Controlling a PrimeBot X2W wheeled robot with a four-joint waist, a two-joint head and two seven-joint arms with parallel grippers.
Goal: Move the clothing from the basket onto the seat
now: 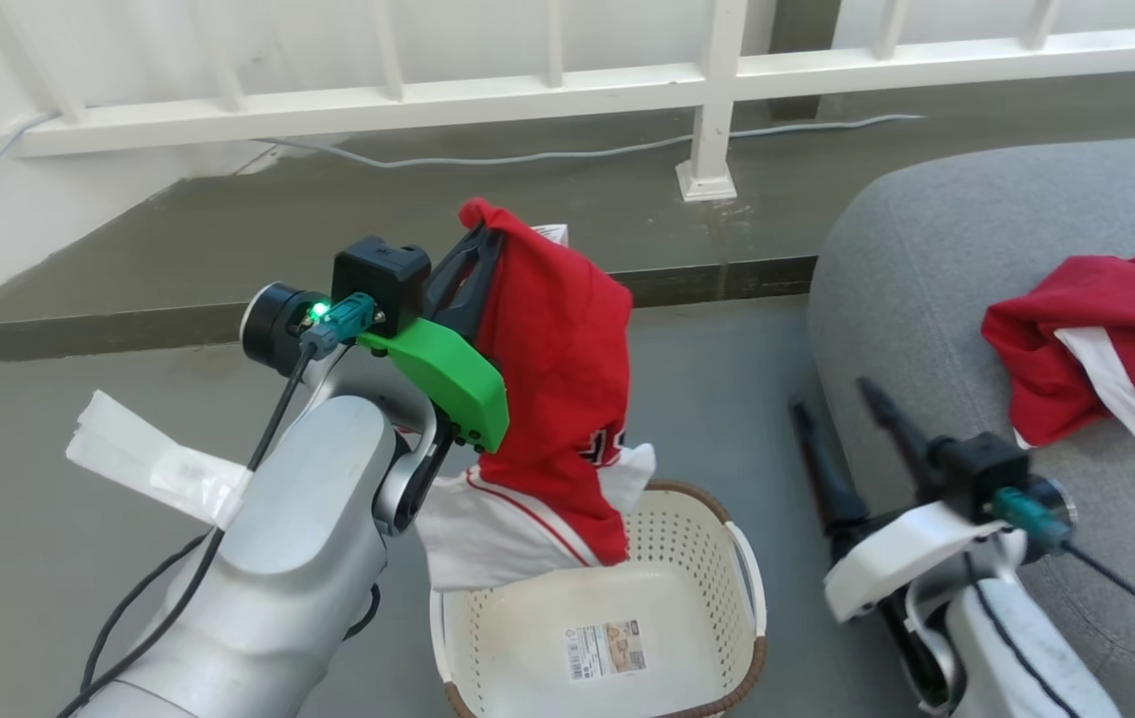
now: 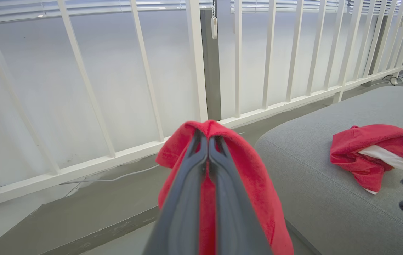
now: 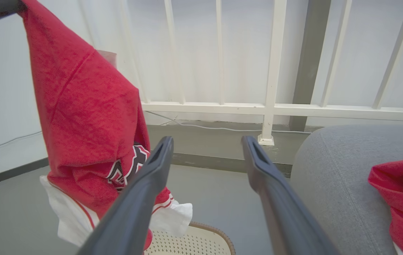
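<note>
One of the two garments, the crumpled red and white piece (image 1: 1091, 339), already lies on the grey seat (image 1: 927, 259) at the right side of the head view, so I judge that half of the work is done.

The second one, the red jersey (image 1: 553, 369), is in the air in the middle of the frame. The left hand (image 1: 481, 244) is clamped on its top fold, with both fingers pressed together through the cloth, as the left wrist view shows clearly. The jersey hangs down from there. Its white sleeves reach the back rim of the basket (image 1: 747, 588) in the lower middle of the frame, and I cannot tell if they touch the rim or hang just above it.

Inside the basket I see the bare bottom and a paper label (image 1: 607, 650), no more clothing.

The right hand (image 1: 832, 397) is at the lower right, beside the edge of the seat. Its fingers stand wide apart and hold nothing.

What is left, in my judgement, is to bring the jersey to the right, over the seat, and to let it go there. The sleeves hang low, so they may catch on the basket rim on the way.
</note>
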